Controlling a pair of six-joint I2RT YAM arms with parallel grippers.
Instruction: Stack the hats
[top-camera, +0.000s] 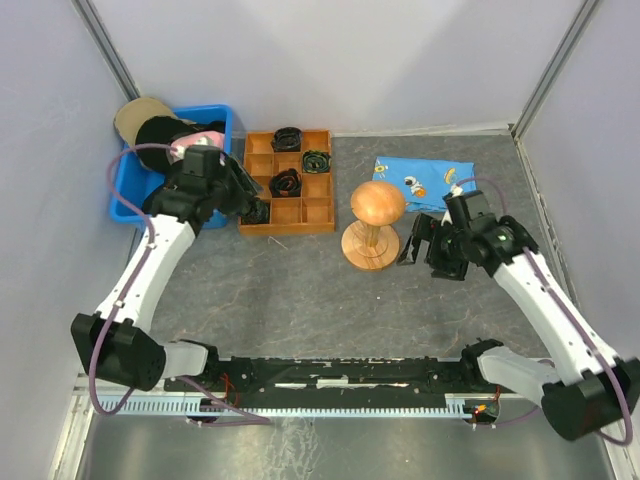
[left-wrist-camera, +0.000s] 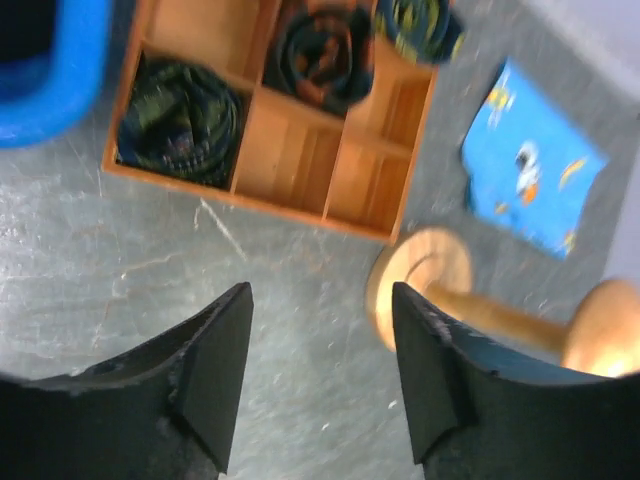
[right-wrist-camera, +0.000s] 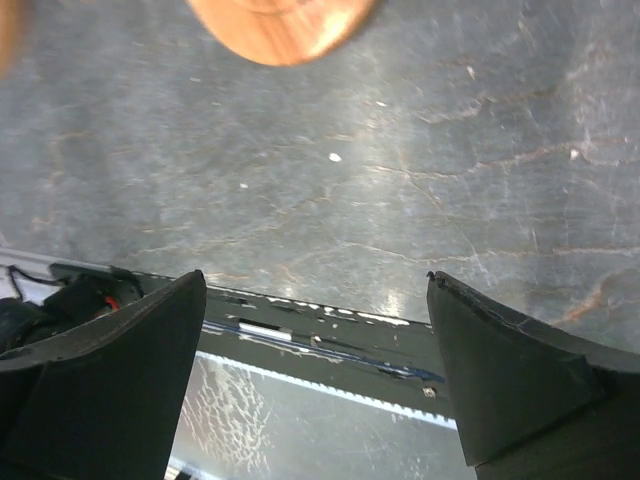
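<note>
Found the hats (top-camera: 160, 133) heaped in a blue plastic bin (top-camera: 222, 118) at the far left corner of the table (top-camera: 300, 290), soft fabric crumpled together. Made out a tan cap (top-camera: 138, 113) overlapping the bin's far left corner, a black cap (top-camera: 158, 135) beside it, and a pink cap (top-camera: 196, 143) toward the right wall, partly hidden by the left arm. Could not tell whether more lay beneath. Saw the left gripper (left-wrist-camera: 320, 300) just beside the near left corner of a wooden tray (top-camera: 312, 212), its dark, wedge-shaped fingers parted to a middling gap with nothing but bare table between them. Noted the tray's square compartments, smooth orange-brown wood, several holding black coiled bundles (top-camera: 288, 139) with a ropy, wound texture. Spotted to the tray's right a turned wooden stand (top-camera: 374, 205), with a round domed head on a slim stem over a disc base and the grain visible. Saw behind it a flat blue cloth (top-camera: 425, 178) printed with cartoon figures. Found the right gripper (right-wrist-camera: 316, 280) near the stand's base on its right side, apart from it, jaws spread very wide and empty. Observed a grey, mottled, scratched tabletop with a dull sheen under both grippers.
</note>
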